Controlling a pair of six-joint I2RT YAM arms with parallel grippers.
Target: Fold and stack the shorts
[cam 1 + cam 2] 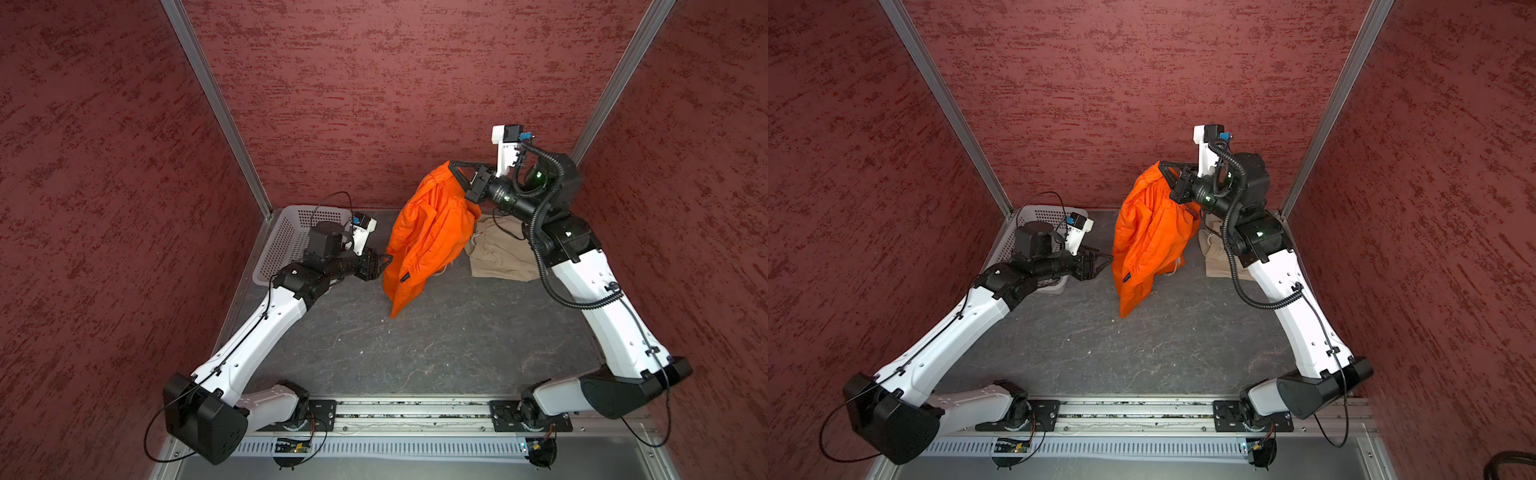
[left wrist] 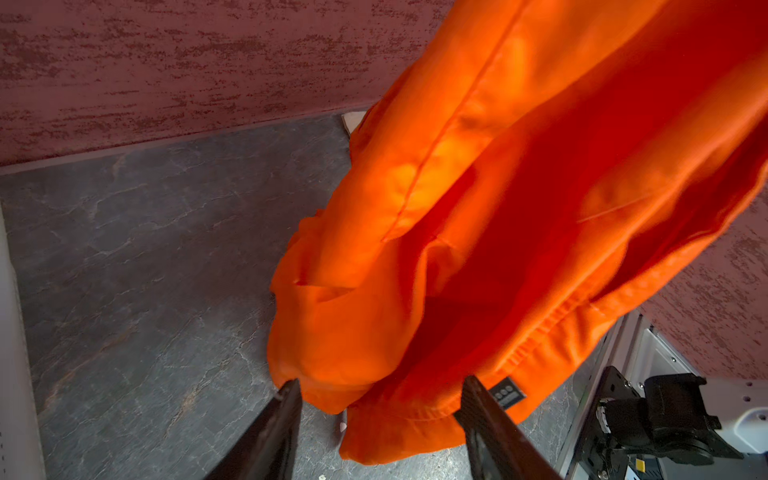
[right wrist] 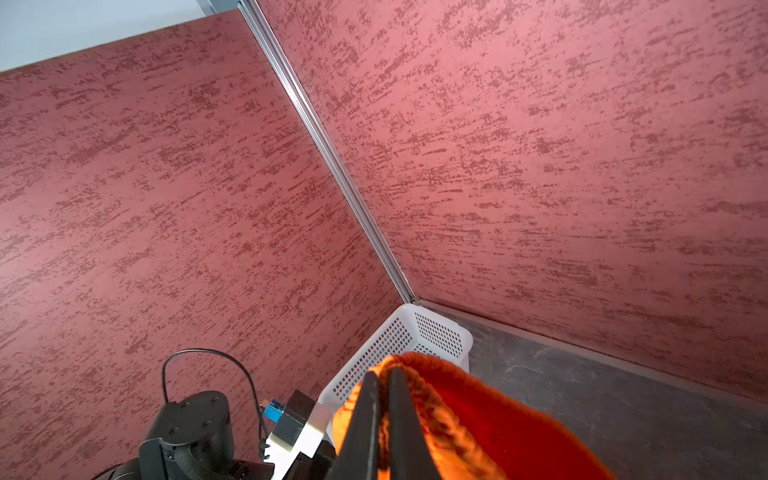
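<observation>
right gripper (image 3: 383, 376) pinches orange shorts (image 1: 424, 237) waistband; left gripper (image 1: 384, 262) spread at their 9 o'clock; beige shorts (image 1: 498, 255), 3 o'clock, half hidden by arm.

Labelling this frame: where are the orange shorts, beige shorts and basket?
Orange shorts (image 1: 424, 245): in a top view, middle of the hanging cloth.
Beige shorts (image 1: 498, 257): in a top view, middle of the visible cloth.
Basket (image 1: 286, 237): in a top view, perforated side wall.
</observation>
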